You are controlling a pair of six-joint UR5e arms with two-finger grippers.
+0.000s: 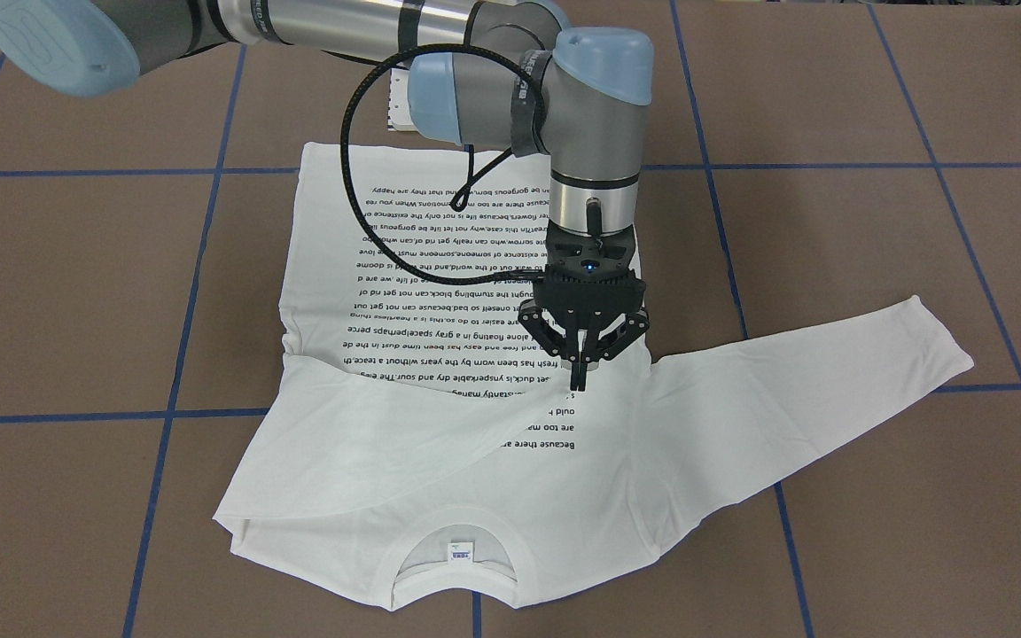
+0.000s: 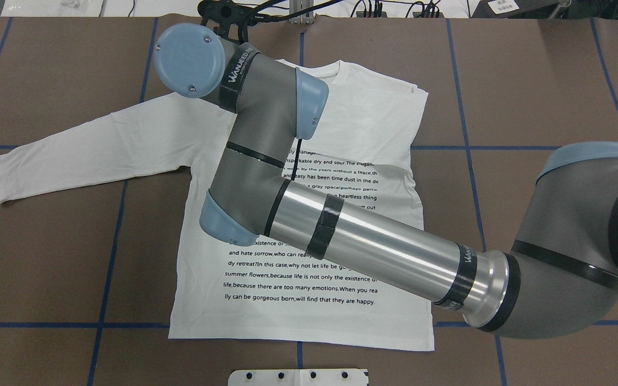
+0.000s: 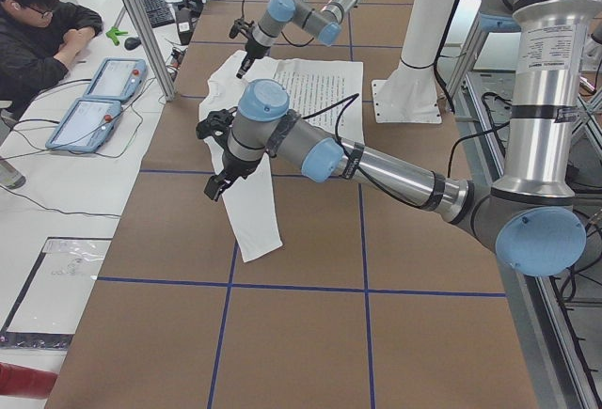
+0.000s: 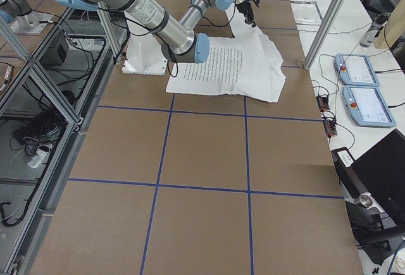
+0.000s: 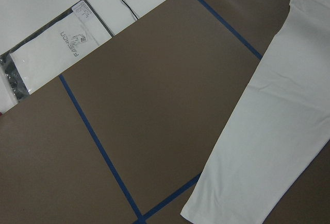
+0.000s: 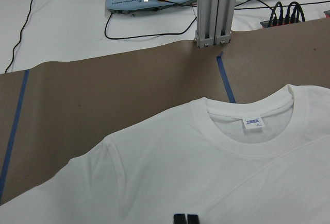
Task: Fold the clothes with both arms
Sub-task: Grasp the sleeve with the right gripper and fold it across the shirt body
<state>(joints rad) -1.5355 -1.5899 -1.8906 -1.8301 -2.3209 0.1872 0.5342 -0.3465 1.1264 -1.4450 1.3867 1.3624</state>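
Observation:
The white long-sleeved shirt [image 1: 440, 478] lies flat on the brown table, print side up, collar [image 6: 247, 141] towards the operators' side. One sleeve is folded across the chest. The other sleeve [image 2: 83, 145] stretches out straight. My right gripper [image 1: 580, 383] points down at the end of the folded sleeve, fingers shut, apparently pinching the cloth. In the overhead view my right arm [image 2: 373, 246] hides that gripper. My left gripper [image 3: 216, 186] hangs above the straight sleeve [image 5: 268, 147]; it is open.
A white pedestal base [image 2: 298, 377] stands at the robot's edge of the table. Blue tape lines [image 1: 165, 416] cross the brown surface. A person [image 3: 38, 33] sits at a side desk with control pendants [image 3: 94, 99]. An aluminium post [image 6: 211, 7] stands beyond the collar.

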